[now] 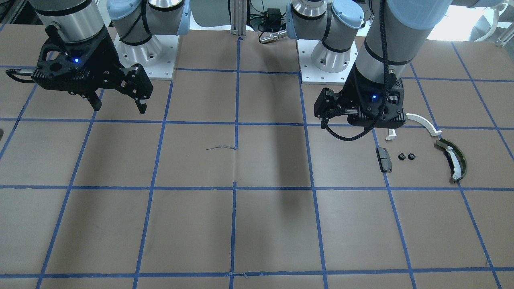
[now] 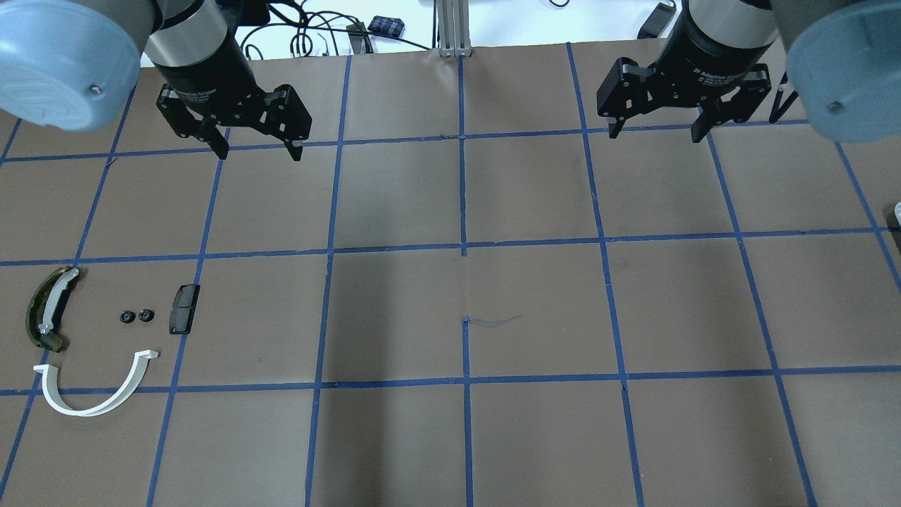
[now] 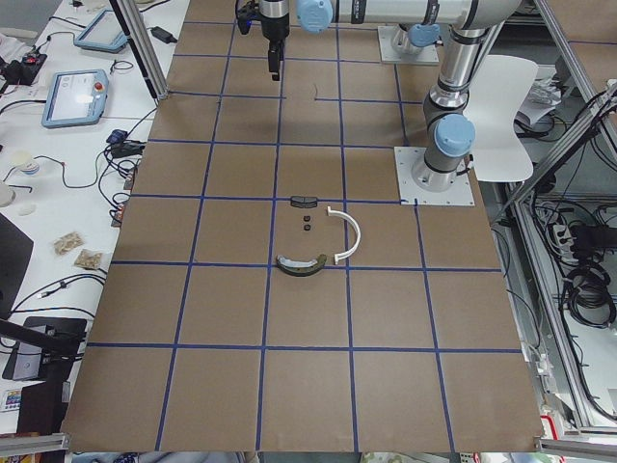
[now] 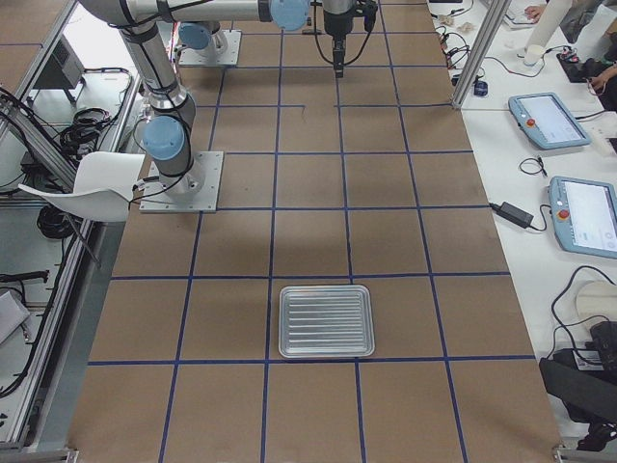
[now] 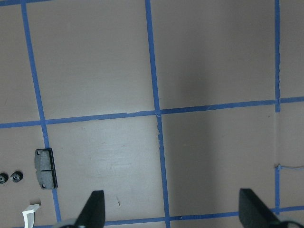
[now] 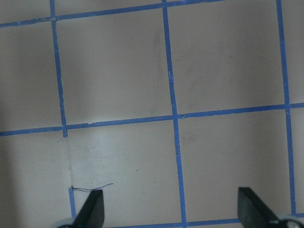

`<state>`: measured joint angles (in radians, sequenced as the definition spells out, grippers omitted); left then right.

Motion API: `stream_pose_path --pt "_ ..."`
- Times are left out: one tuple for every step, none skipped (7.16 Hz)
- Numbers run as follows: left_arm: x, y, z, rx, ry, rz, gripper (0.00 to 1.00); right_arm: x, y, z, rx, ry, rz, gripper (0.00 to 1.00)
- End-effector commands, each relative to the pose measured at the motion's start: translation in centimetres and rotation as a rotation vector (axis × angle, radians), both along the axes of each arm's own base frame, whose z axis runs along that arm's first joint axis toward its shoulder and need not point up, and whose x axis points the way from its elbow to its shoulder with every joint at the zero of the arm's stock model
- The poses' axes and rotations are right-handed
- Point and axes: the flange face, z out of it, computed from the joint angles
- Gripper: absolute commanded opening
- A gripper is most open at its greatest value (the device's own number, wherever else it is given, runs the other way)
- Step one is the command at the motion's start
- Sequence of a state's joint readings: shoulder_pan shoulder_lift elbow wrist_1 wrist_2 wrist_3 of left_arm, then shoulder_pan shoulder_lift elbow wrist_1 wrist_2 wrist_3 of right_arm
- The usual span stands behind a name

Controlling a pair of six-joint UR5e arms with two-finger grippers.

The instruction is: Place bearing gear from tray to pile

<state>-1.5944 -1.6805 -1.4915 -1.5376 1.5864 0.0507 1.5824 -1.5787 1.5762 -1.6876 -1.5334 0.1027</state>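
Two small black bearing gears [image 2: 136,316] lie side by side on the table in the pile, between an olive-green curved shoe [image 2: 48,310] and a dark rectangular block [image 2: 184,308]. A white half-ring arc [image 2: 95,394] lies just in front of them. The ribbed metal tray [image 4: 326,320] sits at the table's right end, and I see no part on it. My left gripper [image 2: 259,151] hangs open above the table, beyond the pile, holding nothing. My right gripper [image 2: 654,132] hangs open and empty on the right side.
The brown table top is marked off in squares by blue tape [image 2: 462,246]. A short loose thread [image 2: 493,321] lies near the middle. The two arm bases [image 1: 329,60] stand at the robot's edge of the table. Benches with tablets [image 4: 549,121] flank the operators' side.
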Motion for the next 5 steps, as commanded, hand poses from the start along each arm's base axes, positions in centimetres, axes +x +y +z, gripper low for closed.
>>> stream_pose_path --pt "0.02 -0.25 0.31 -0.01 -0.007 -0.001 1.0 -0.06 0.0 -0.07 0.003 0.002 -0.001 1.0" --pt "0.02 -0.17 0.24 -0.008 -0.007 -0.002 1.0 -0.08 -0.05 -0.15 0.004 0.004 -0.001 1.0" --pt "-0.01 -0.18 0.31 -0.009 -0.004 -0.002 1.0 0.01 0.01 -0.06 0.001 0.002 0.0 1.0" --pt "-0.01 -0.22 0.46 -0.013 -0.004 -0.002 1.0 0.01 0.01 -0.05 0.001 0.002 0.0 1.0" --pt "0.09 -0.17 0.17 -0.007 -0.006 -0.001 1.0 0.01 0.05 0.1 -0.002 0.002 0.0 1.0"
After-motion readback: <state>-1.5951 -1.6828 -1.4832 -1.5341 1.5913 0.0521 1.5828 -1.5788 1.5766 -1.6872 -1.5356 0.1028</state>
